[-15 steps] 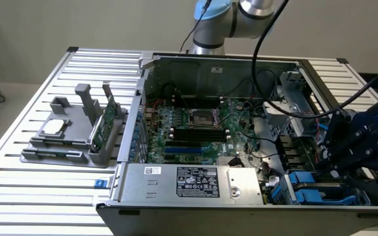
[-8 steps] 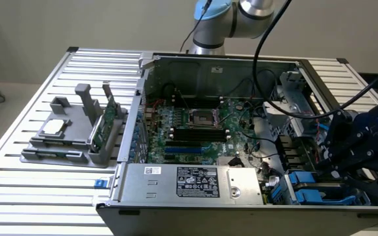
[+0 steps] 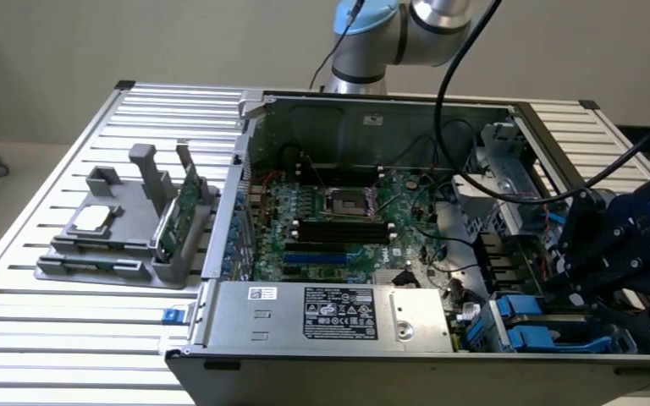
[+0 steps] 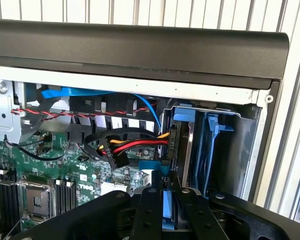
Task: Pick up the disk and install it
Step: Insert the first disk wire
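Exterior view: open computer case (image 3: 415, 211) on slatted tabletop (image 3: 65, 330); gripper (image 3: 596, 296) over the case's drive-bay corner, above blue carriers (image 3: 540, 326). Grey holder (image 3: 122, 233) near the tabletop's edge carries one chip, one green card. Wrist view: gripper (image 4: 166, 205) clamped on the disk (image 4: 182, 150), upright in its bay.

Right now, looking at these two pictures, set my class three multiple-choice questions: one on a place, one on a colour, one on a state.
1. Where is the gripper? A on the floor; B at the drive bay; C behind the case.
2. The bay's plastic frames are: A red; B blue; C yellow.
3. The computer case is: A open; B closed; C boxed up.

Answers: B, it hangs over the bay on the exterior view's right; B, blue shows in both views; A, the circuit board lies bare.
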Robot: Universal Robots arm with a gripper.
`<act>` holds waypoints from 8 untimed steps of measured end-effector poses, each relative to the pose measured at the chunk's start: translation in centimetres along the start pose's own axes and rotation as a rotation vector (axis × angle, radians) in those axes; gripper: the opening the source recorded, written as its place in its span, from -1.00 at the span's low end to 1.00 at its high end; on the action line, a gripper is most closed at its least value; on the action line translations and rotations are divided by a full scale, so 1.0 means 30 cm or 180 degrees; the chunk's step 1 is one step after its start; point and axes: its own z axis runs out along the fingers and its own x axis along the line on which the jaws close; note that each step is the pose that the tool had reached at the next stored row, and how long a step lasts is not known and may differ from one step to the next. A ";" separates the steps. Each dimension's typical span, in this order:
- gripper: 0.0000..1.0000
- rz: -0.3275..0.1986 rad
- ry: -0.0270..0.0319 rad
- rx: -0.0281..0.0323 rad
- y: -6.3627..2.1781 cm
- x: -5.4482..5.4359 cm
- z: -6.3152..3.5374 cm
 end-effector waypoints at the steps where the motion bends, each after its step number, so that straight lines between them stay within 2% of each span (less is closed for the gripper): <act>1: -0.66 0.0000 0.0000 0.0000 0.000 0.000 0.000; 8: -0.66 0.0000 0.0001 0.0000 -0.005 0.002 -0.002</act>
